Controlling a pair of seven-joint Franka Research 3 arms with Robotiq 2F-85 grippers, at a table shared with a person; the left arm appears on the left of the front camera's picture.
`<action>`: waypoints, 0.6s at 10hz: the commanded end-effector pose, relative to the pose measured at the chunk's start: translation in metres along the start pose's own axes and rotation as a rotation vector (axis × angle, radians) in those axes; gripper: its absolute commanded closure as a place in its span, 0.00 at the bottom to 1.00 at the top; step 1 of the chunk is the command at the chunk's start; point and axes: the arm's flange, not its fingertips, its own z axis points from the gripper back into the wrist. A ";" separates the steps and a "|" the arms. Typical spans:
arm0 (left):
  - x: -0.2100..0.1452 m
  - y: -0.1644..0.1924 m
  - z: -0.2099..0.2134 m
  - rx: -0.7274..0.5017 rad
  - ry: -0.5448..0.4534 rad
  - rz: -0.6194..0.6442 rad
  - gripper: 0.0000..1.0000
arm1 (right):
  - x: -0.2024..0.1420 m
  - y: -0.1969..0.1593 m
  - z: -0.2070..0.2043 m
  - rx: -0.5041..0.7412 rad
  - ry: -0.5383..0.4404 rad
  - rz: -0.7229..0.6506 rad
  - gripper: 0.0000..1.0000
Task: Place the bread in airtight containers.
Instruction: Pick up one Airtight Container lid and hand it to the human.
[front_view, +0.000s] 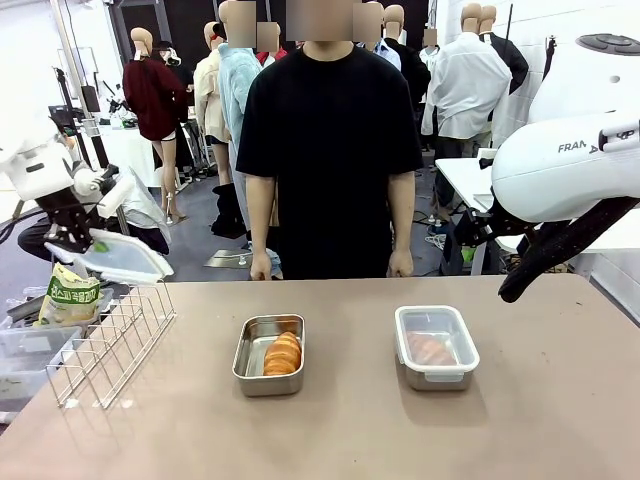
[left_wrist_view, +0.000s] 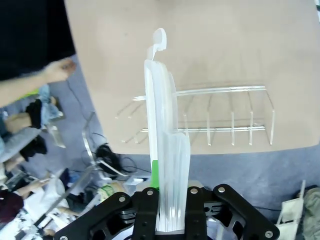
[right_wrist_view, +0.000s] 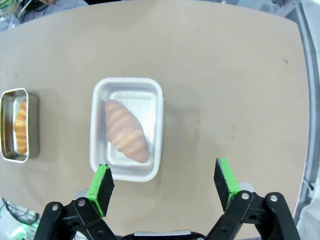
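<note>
The right arm (front_view: 560, 165) reads "FRAN", cut off.

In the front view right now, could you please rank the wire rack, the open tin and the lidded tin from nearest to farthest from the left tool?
1. Wire rack, just below the left tool, table's left edge.
2. Open tin, centre-left.
3. Lidded tin, centre-right.

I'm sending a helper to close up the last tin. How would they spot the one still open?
On the tan table sit two steel tins, each holding a roll. Take the open tin nearer the white wire rack. Unlike the lidded tin, it has no clear lid.
</note>
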 end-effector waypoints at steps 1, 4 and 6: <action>0.026 0.008 0.007 0.159 -0.082 -0.082 1.00 | 0.000 0.000 -0.001 0.009 0.004 -0.003 0.00; 0.092 0.046 0.042 0.341 -0.158 -0.230 1.00 | 0.000 0.000 -0.001 0.009 0.004 -0.003 0.00; 0.128 0.069 0.050 0.372 -0.164 -0.325 1.00 | 0.000 0.000 -0.001 0.009 0.004 -0.003 0.00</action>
